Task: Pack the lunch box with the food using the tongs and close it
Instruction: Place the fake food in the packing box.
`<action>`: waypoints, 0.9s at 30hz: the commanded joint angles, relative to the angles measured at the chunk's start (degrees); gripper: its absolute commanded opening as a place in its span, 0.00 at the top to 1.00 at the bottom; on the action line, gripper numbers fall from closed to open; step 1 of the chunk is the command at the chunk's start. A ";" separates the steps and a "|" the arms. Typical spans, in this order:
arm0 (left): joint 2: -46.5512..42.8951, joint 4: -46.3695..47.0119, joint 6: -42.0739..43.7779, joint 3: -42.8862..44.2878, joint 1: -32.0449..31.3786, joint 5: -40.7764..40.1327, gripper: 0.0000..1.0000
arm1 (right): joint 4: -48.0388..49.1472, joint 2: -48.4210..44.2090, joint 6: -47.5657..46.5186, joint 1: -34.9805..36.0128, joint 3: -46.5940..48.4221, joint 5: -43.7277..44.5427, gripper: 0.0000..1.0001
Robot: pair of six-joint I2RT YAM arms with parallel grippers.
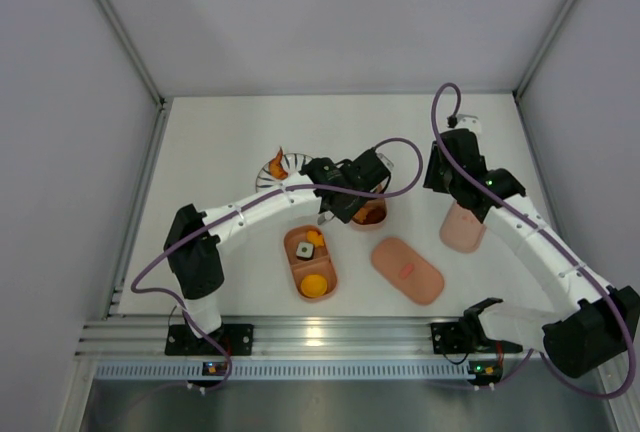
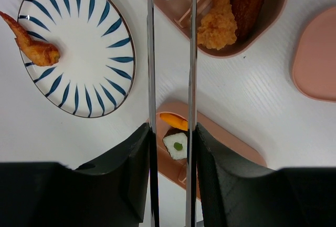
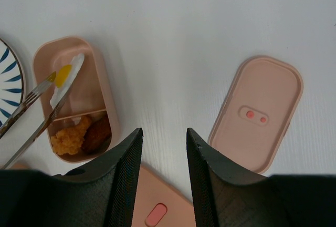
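**Lunch box, mid-packing.** My left jaws (image 2: 172,132) are clamped on the silvery tongs (image 2: 151,53) from both sides. One thin arm lies against each finger, and the two arms stand a narrow gap apart.

The tongs reach out over the far tray (image 3: 89,88) of the salmon-pink lunch box. Their tips are at a fried egg (image 3: 65,77) in the tray's larger compartment; whether they pinch the egg I cannot tell. In the smaller compartment a golden breaded piece (image 2: 218,22) lies touching a dark brown piece (image 2: 252,1).

The near tray (image 1: 290,264) sits closer to my bases. It holds a white rice piece (image 2: 176,145) with a green dot, an orange slice (image 2: 173,119) and an orange ball (image 1: 315,286).

Left of the trays, a fried shrimp (image 2: 34,48) lies at the edge of the striped plate (image 2: 79,53).

My right jaws (image 3: 164,132) hang parted with nothing between them. They are above the white counter (image 3: 184,27), between the far tray and the red-spotted lid (image 3: 260,80). That lid lies flat, apart from both trays. The lid with the single red mark (image 3: 157,195) lies on the counter just right of the near tray.
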 commanded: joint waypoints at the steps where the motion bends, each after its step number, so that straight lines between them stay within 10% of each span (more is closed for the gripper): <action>1: -2.76 0.66 -0.18 1.92 -0.32 1.23 0.58 | -1.38 -2.03 -0.36 -0.52 -0.52 1.51 0.61; 27: -2.76 2.25 -1.06 -0.45 -0.14 1.33 0.55 | -2.26 -3.35 -0.36 -0.52 -0.52 1.86 0.61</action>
